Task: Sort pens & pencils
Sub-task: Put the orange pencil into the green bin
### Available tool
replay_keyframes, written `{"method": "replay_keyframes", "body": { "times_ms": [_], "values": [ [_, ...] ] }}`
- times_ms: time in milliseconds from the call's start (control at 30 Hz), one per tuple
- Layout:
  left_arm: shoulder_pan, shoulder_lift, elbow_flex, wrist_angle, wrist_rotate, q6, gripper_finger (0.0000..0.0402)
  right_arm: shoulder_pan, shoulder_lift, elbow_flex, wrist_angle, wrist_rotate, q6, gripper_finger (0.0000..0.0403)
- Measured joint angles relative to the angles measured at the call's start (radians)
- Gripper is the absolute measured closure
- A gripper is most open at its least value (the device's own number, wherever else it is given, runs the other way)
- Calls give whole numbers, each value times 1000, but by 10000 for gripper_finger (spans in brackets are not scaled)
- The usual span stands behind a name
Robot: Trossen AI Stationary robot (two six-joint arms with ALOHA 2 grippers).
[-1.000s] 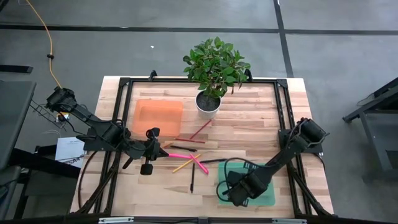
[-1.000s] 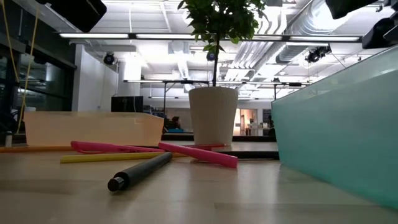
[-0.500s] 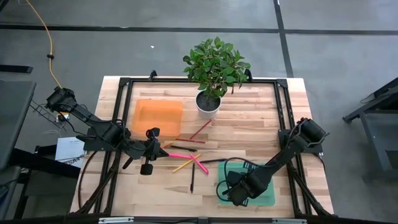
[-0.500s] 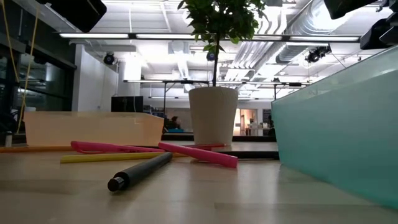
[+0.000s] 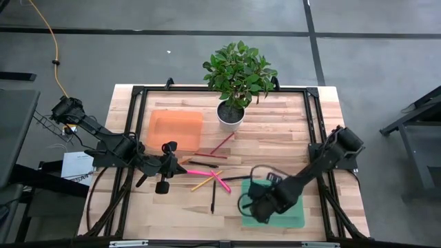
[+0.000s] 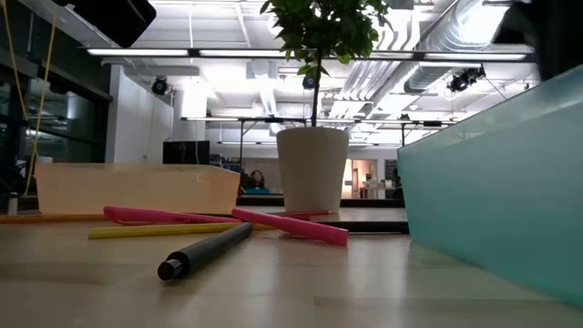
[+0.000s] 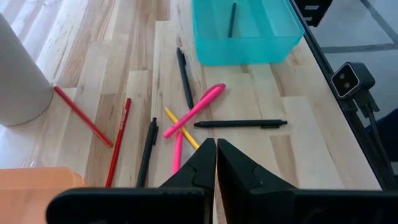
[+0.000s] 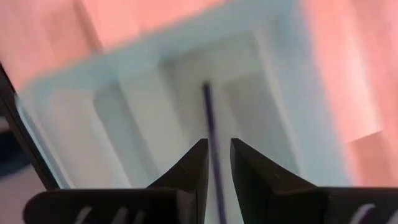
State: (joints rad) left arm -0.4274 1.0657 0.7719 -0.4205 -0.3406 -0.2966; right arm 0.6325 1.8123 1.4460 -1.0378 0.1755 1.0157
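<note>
Pink pens, black pens and yellow and red pencils lie scattered flat on the table's middle. A dark pen lies on the floor of the teal bin. My right gripper hangs open above that bin, fingers pointing down and clear of the pen. My left gripper is shut on nothing, raised above the table just left of the pile.
An orange bin stands at the far left of the table. A potted plant in a white pot stands at the far middle. A black frame rail runs along the table's edges. Bare wood lies right of the pot.
My right gripper has risen above the teal bin and drifted a little toward the table's left and far side; it shows blurred in the low view. The pens and pencils on the table lie as before.
</note>
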Motion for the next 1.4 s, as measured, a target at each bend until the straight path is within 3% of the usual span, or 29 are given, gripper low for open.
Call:
{"method": "replay_keyframes", "body": {
  "times_ms": [333,800,1400],
  "values": [
    [0,0,0,2,1,0,396,-157,-147,-1,123,79,-139,345],
    [0,0,0,10,1,-23,396,-388,-148,-1,369,-109,-434,345],
    [0,0,0,4,1,-44,396,-549,-123,-1,449,-258,-584,345]
  ]
}}
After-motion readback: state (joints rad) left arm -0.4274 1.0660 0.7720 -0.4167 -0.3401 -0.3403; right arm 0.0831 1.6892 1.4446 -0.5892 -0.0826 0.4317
